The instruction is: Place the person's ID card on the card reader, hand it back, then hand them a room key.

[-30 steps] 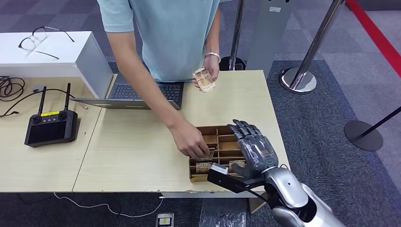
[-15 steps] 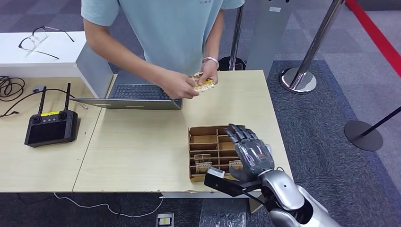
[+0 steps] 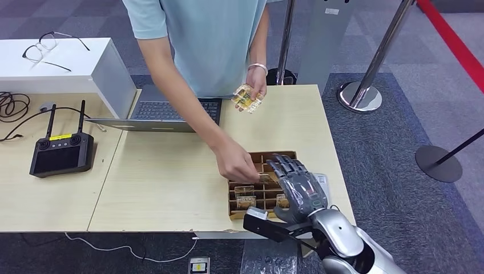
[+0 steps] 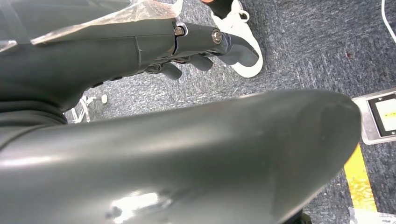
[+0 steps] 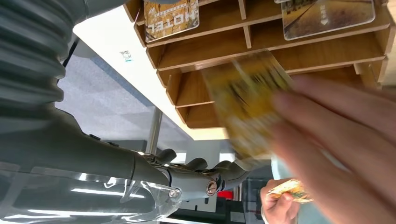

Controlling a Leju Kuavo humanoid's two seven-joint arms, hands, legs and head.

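A wooden key box [image 3: 245,197] with slotted compartments sits at the table's near right edge. Its slots hold hotel key cards [image 5: 170,16]. My right hand [image 3: 297,185] hovers over the box's right side, fingers spread and holding nothing. A person's hand [image 3: 237,165] reaches into the box just left of my fingers and pinches a yellow card [image 5: 247,98], blurred in the right wrist view. Their other hand holds a small stack of cards [image 3: 246,97] above the table's far edge. My left hand [image 4: 201,46] hangs beside my body over the carpet, holding nothing.
An open laptop [image 3: 171,111] lies at the table's far side. A black remote controller [image 3: 61,153] and cables sit on the left table. A white box [image 3: 57,60] carries a pair of glasses. Stanchion posts [image 3: 359,94] stand on the carpet to the right.
The person's hand left the box, went up to the card stack, and has come back down to the box with a card. My right hand has edged slightly nearer over the box.
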